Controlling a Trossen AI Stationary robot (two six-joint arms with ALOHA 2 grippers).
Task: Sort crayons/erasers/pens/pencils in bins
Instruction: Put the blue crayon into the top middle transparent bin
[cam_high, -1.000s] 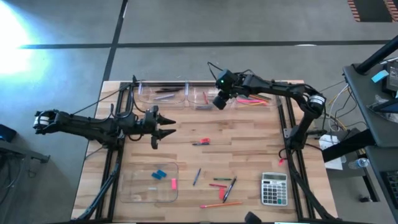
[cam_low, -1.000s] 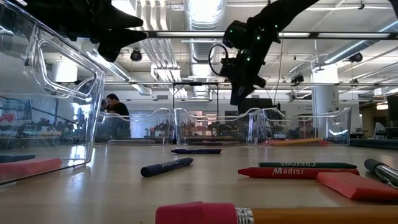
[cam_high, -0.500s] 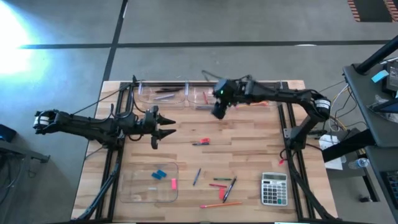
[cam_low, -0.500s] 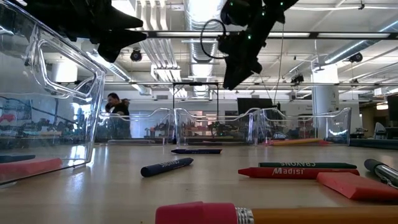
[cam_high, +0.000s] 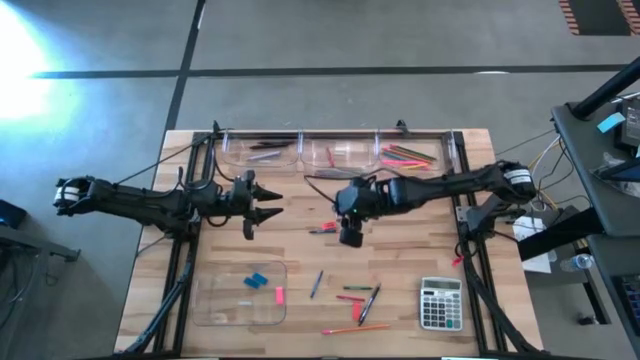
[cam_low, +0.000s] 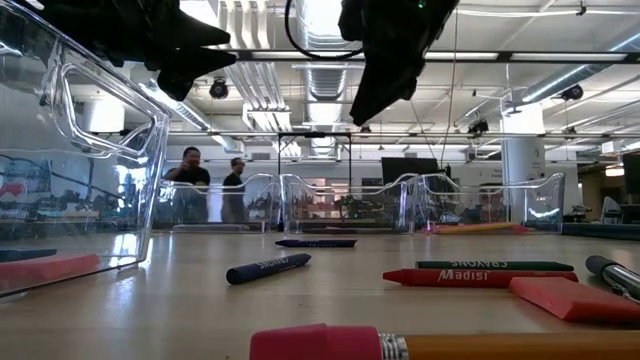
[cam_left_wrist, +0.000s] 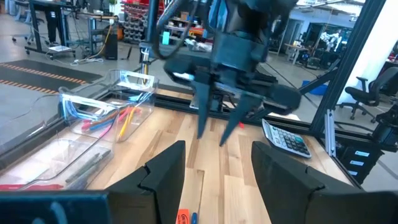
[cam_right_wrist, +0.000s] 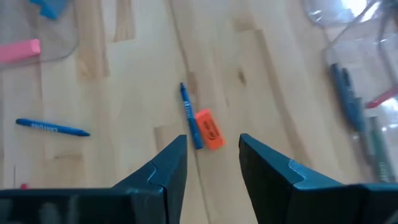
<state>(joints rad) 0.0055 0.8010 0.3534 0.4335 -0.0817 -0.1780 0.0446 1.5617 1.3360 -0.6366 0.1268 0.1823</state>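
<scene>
My right gripper (cam_high: 350, 240) hangs open above the middle of the table, clear of everything. Just ahead of its fingers (cam_right_wrist: 212, 163) an orange-red eraser (cam_right_wrist: 209, 137) lies flat beside a short blue stick (cam_right_wrist: 189, 121). Another blue crayon (cam_right_wrist: 53, 127) lies nearer the tray. My left gripper (cam_high: 275, 205) waits open and level over the table's left half (cam_left_wrist: 217, 171). Three clear bins stand along the far edge: the left one (cam_high: 260, 152) with dark pens, the middle one (cam_high: 335, 157), the right one (cam_high: 410, 156) with bright pencils.
A shallow clear tray (cam_high: 222, 300) at the near left holds two blue erasers (cam_high: 257, 280) and a pink one (cam_high: 279, 294). Loose pens, crayons and a pencil (cam_high: 355, 327) lie near the front. A grey calculator (cam_high: 440, 303) sits at the near right.
My right gripper has swung from above the middle bin at the far edge toward the near edge. It now hangs over the table's middle, tipped down over the orange-red eraser.
</scene>
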